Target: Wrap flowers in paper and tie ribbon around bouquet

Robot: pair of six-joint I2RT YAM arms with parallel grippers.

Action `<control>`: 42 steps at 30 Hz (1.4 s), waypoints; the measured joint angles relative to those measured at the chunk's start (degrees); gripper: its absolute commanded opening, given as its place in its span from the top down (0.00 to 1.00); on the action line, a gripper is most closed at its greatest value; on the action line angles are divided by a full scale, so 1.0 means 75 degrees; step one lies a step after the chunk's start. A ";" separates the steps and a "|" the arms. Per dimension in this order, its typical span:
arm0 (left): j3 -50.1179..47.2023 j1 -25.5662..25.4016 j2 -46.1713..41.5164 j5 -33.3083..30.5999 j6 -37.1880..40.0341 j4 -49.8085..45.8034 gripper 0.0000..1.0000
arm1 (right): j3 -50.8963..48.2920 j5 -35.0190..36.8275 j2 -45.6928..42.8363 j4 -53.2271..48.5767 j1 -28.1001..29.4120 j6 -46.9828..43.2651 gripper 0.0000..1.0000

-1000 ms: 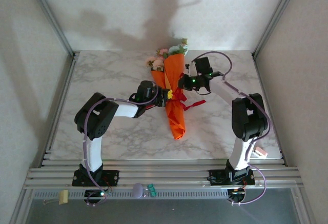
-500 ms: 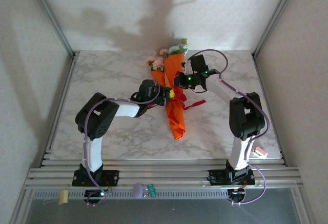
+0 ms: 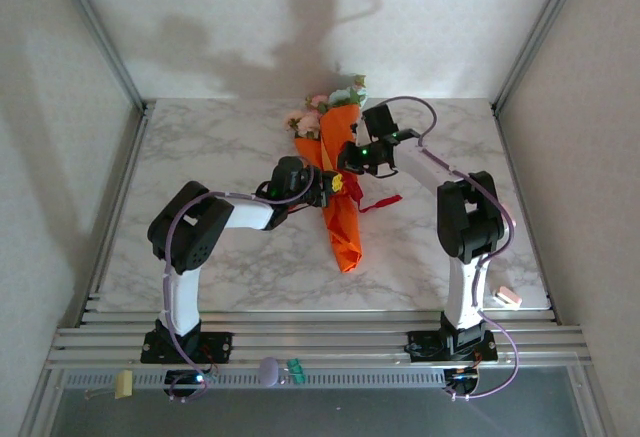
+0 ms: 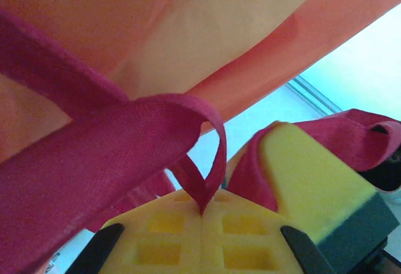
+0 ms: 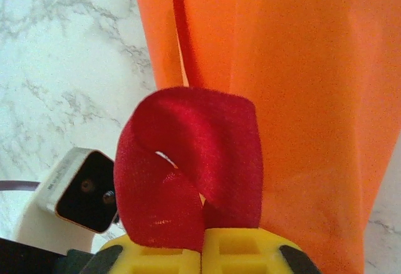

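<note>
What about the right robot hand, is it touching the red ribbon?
Touching. In the right wrist view, the red ribbon loops out, pinched between the closed fingers of the right gripper.

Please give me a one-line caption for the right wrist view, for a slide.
Right gripper shut on a loop of red ribbon, orange paper behind it, above a marble table.

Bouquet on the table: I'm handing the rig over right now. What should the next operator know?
Left gripper: shut on the ribbon. Right gripper: shut on a ribbon loop too.
Bouquet lies on the table, flowers at the far end, ribbon at its middle.
Done: flowers wrapped in paper.
Left: finish and tighten the knot; whether it is tied cannot be told.
</note>
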 measured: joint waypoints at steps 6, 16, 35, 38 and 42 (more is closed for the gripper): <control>0.0000 0.0000 0.0085 -0.0058 -0.0023 0.0020 1.00 | 0.0117 0.0093 0.0000 -0.0227 0.0003 -0.0090 0.67; 0.0000 0.0003 0.0125 -0.0070 -0.0020 0.0012 1.00 | -0.0248 -0.0195 -0.0504 -0.0356 0.0003 -0.0970 0.52; 0.0000 0.0009 0.0125 -0.0067 0.0006 -0.0187 1.00 | -0.3144 0.0647 -0.2748 0.1641 0.0122 -0.5234 0.36; 0.0029 0.0009 0.0128 -0.0064 0.0009 -0.0221 1.00 | -0.3144 0.0833 -0.2739 0.1655 0.0227 -0.5764 0.35; 0.0128 0.0009 0.0128 -0.0064 0.0020 -0.0323 1.00 | -0.3144 0.1209 -0.2652 0.1655 0.0498 -0.6298 0.34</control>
